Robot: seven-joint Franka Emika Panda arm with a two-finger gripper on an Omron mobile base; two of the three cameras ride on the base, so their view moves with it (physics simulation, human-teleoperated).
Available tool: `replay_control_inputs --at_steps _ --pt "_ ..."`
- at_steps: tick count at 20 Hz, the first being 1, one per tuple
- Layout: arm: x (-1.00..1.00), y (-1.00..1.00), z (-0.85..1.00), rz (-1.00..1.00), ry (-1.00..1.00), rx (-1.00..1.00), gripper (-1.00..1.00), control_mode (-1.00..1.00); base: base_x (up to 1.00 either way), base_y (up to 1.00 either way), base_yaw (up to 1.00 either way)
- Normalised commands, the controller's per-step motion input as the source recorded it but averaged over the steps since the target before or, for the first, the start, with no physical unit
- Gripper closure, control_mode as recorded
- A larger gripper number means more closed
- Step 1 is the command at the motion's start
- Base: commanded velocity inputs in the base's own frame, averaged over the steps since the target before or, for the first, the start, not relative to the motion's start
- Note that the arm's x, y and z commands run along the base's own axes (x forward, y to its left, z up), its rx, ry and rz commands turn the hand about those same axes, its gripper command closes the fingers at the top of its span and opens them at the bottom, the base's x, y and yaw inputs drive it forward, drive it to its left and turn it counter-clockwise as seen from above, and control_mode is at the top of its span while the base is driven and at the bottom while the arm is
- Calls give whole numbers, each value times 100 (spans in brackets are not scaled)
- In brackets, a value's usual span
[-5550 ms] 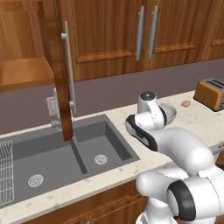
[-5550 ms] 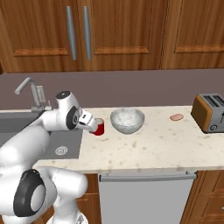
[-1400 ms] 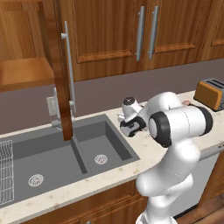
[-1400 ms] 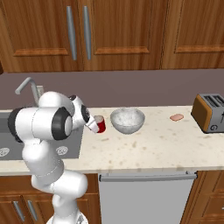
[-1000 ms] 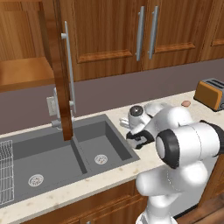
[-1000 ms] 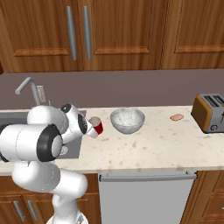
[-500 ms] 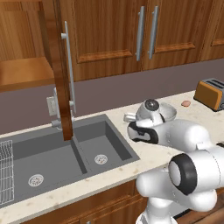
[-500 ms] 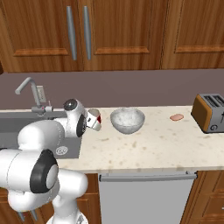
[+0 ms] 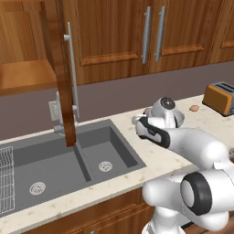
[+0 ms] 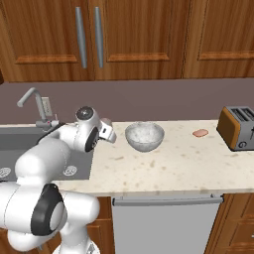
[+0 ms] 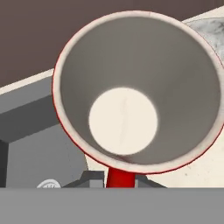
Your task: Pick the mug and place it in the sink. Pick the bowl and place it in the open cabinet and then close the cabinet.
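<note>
Right now the hand [image 11: 120, 181] grips the mug [image 11: 138, 89] by its red handle, with the sink [image 11: 30, 144] to its left and the bowl [image 10: 144, 136] just beside.

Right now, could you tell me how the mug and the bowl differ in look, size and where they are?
The mug is glossy red outside with a white inside; the bowl is speckled grey-white. The mug is much smaller than the wide bowl. The mug sits right at the claw, by the sink edge, while the bowl rests free on the counter. Both are empty, but only the bowl is upright.
</note>
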Motion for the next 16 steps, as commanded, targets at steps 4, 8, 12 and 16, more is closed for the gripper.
replay_control_inputs --at_steps 4,8,12,16 --pt "-9 0 1 18 0 0 100 -100 0 0 0" --pt "-5 0 0 19 0 0 100 -100 0 0 0" --pt "-3 0 1 19 1 0 100 -100 0 0 0" --pt "0 1 3 17 7 0 100 -100 0 0 0"
